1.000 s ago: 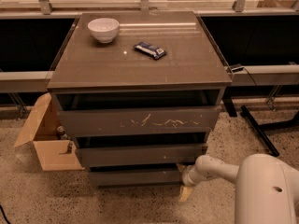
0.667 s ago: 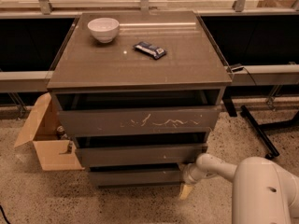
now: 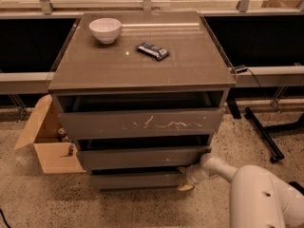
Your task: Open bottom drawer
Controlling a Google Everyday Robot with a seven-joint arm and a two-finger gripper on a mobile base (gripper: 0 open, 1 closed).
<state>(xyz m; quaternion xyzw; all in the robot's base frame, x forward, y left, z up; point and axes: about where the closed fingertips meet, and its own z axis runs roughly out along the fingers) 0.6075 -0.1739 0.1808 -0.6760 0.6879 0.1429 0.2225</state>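
The bottom drawer (image 3: 135, 180) is the slimmest dark grey-brown front, lowest of three in the cabinet (image 3: 142, 68). A dark gap shows above its top edge. My gripper (image 3: 185, 179) is at the right end of that front, at its top corner, touching or nearly touching it. The white arm (image 3: 223, 169) reaches in from the lower right. Above are the middle front (image 3: 142, 157) and the tall top front with white scratches (image 3: 142, 122).
A white bowl (image 3: 105, 30) and a dark snack packet (image 3: 152, 51) lie on the cabinet top. An open cardboard box (image 3: 50, 144) stands on the floor at the left. A black stand leg (image 3: 263, 134) lies at the right. Speckled floor lies in front.
My gripper has moved a little down and in toward the cabinet, from just beside the lower right corner to the right end of the bottom drawer front. The drawers look unmoved.
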